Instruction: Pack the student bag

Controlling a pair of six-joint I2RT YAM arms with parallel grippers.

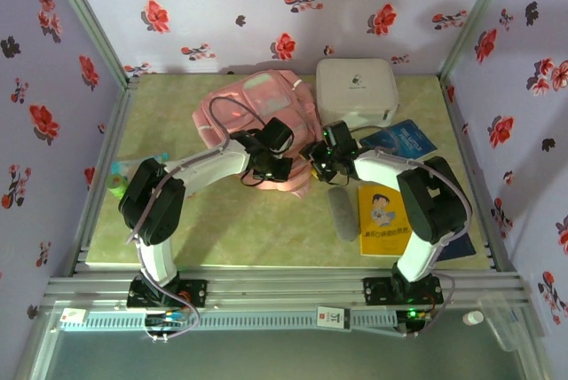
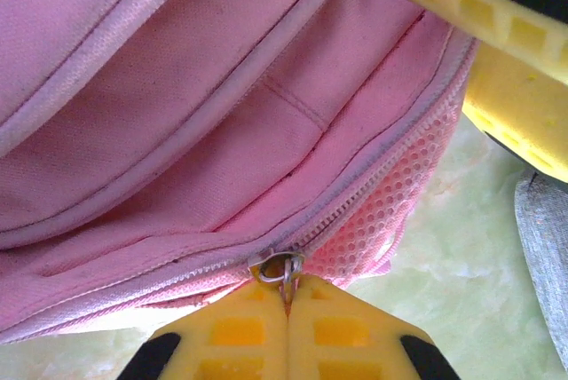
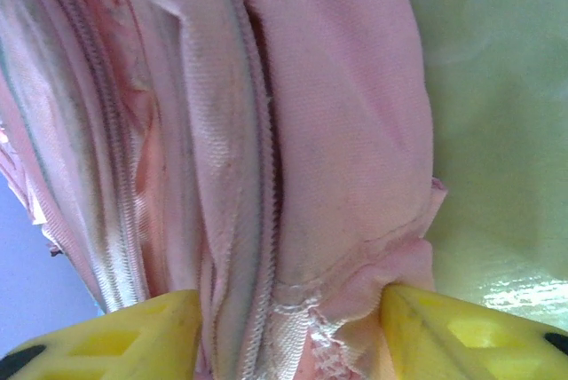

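Note:
The student bag (image 1: 257, 100), a soft pink backpack, lies at the middle back of the green table. My left gripper (image 1: 273, 165) is at the bag's near edge. In the left wrist view its jaws (image 2: 287, 287) are closed tight on the metal zipper pull (image 2: 280, 267) where the pink fabric (image 2: 177, 114) meets the zip. My right gripper (image 1: 318, 160) is at the bag's near right corner. In the right wrist view its yellow fingers (image 3: 293, 309) stand on both sides of a bunched fold of the bag (image 3: 337, 131) beside a zip line, pressing on it.
A white rounded hard case (image 1: 356, 91) stands right of the bag. A blue book (image 1: 399, 140), a yellow book (image 1: 383, 218) and a grey pouch (image 1: 342, 211) lie at the right. A small green item (image 1: 120, 176) sits at the left edge. Floral walls enclose the table.

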